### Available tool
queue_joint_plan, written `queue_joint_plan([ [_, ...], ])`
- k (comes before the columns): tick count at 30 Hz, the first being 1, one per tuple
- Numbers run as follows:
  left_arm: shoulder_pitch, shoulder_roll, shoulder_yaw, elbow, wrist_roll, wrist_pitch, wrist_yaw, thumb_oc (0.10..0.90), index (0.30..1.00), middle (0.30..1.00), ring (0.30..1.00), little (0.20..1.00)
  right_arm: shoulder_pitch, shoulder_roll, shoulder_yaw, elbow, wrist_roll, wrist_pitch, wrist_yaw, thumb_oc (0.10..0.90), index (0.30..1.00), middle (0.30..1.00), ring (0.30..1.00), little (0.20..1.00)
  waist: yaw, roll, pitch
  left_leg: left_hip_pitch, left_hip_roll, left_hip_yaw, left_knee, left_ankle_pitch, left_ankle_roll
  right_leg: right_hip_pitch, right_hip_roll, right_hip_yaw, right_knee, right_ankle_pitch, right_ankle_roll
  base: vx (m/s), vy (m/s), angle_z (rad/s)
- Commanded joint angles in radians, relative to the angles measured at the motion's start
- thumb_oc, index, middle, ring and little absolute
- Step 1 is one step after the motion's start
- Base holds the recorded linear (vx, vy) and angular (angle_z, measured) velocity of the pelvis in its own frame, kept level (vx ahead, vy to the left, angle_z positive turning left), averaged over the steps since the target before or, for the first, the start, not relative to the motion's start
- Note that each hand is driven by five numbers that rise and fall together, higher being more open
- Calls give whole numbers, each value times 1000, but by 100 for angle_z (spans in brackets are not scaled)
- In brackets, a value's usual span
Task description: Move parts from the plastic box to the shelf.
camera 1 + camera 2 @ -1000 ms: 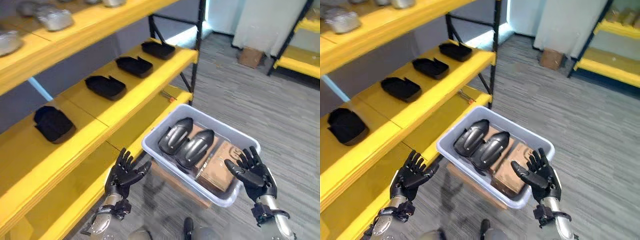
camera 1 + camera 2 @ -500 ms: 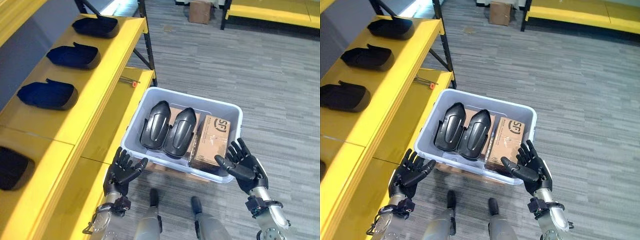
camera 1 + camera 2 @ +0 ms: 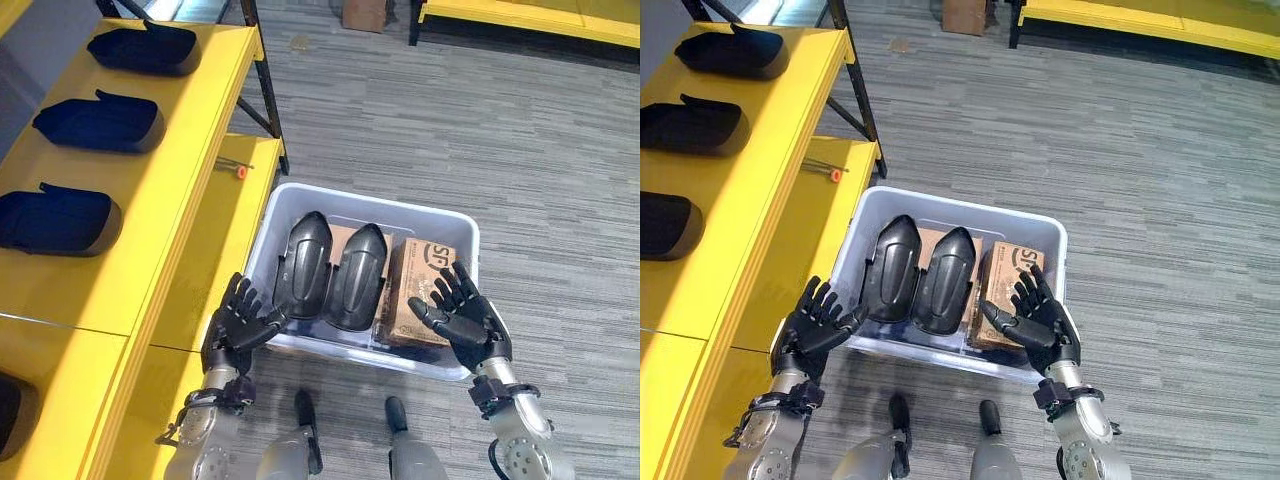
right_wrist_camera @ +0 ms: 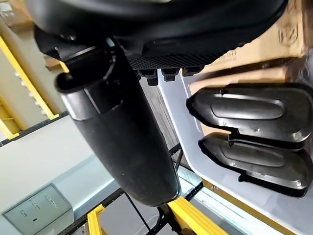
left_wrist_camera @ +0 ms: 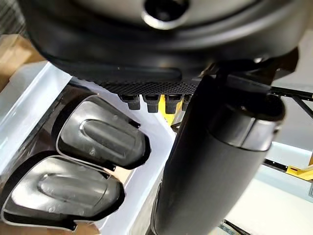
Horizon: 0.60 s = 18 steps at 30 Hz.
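Now both parts (image 3: 328, 268) lie beside a printed cardboard box (image 3: 420, 292).

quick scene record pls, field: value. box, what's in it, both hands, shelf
plastic box: pale box on a brown support beside the yellow shelf
contents: two dark parts side by side, a cardboard carton on their right
left robot hand: open, fingers spread, by the box's near left corner
right robot hand: open, over the box's near right corner
shelf: four black trays in a row
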Motion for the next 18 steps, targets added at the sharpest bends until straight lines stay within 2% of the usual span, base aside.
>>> queue_joint_plan([
  [1, 36, 60, 32, -132, -5, -72, -16, 900, 1000, 1000, 1000, 1000, -23, -45, -24, -103, -43, -84, 17, 900, 1000, 1000, 1000, 1000, 3, 5, -108, -52, 82, -12, -21, 23, -31, 61, -30, -71, 40, -45, 56, -25, 23, -25],
  [2, 39, 68, 41, -136, -4, -73, -14, 900, 1000, 1000, 1000, 1000, -37, -55, -19, -105, -60, -87, 18, 900, 1000, 1000, 1000, 1000, 14, 1, -101, -35, 86, 6, -31, 17, -33, 49, -38, -133, 46, -28, 59, -56, 1, -34],
  [3, 37, 81, 50, -138, -1, -77, -10, 900, 1000, 1000, 1000, 1000, -73, -80, -6, -102, -127, -97, 4, 900, 1000, 1000, 1000, 1000, 36, -1, -91, -14, 97, 37, -46, 16, -43, 32, -50, -269, 52, 12, 59, -55, 3, -60],
  [4, 36, 81, 51, -137, -1, -77, -10, 900, 1000, 1000, 1000, 1000, -74, -79, -6, -102, -128, -97, 4, 900, 1000, 1000, 1000, 1000, 36, 0, -92, -17, 98, 37, -47, 19, -43, 30, -48, -269, 51, 14, 58, -64, -32, -126],
  [5, 35, 86, 60, -144, 1, -79, -16, 900, 1000, 1000, 1000, 1000, -108, -99, 8, -102, -161, -102, -3, 900, 1000, 1000, 1000, 1000, 49, 5, -78, -14, 104, 47, -42, 18, -49, 25, -62, -346, 62, 33, 56, -14, -20, -119],
  [7, 37, 75, 61, -143, -4, -80, -19, 900, 1000, 1000, 1000, 1000, -121, -114, 7, -109, -196, -97, -3, 900, 1000, 1000, 1000, 1000, 40, 5, -67, -9, 101, 41, -34, 19, -51, 41, -47, -309, 38, 8, 42, 27, -3, -45],
  [12, 59, 55, 69, -147, -13, -80, -7, 900, 1000, 1000, 1000, 1000, -175, -168, 22, -141, -289, -110, -28, 900, 1000, 1000, 1000, 1000, 49, 2, -64, -20, 119, 44, -40, 38, -66, 45, -40, -329, -4, -9, 29, 21, -62, -1],
  [14, 65, 53, 59, -144, -9, -72, -13, 900, 1000, 1000, 1000, 1000, -225, -213, 43, -149, -356, -109, -41, 900, 1000, 1000, 1000, 1000, 54, 3, -61, -30, 131, 40, -48, 58, -80, 55, -31, -351, -24, -18, 23, 33, -85, 1],
  [18, 60, 61, 44, -139, -5, -70, -19, 900, 1000, 1000, 1000, 1000, -289, -233, 76, -139, -385, -109, -60, 900, 1000, 1000, 1000, 1000, 62, 9, -54, -44, 142, 30, -58, 78, -92, 58, -21, -363, -34, -26, 17, 23, -94, 6],
])
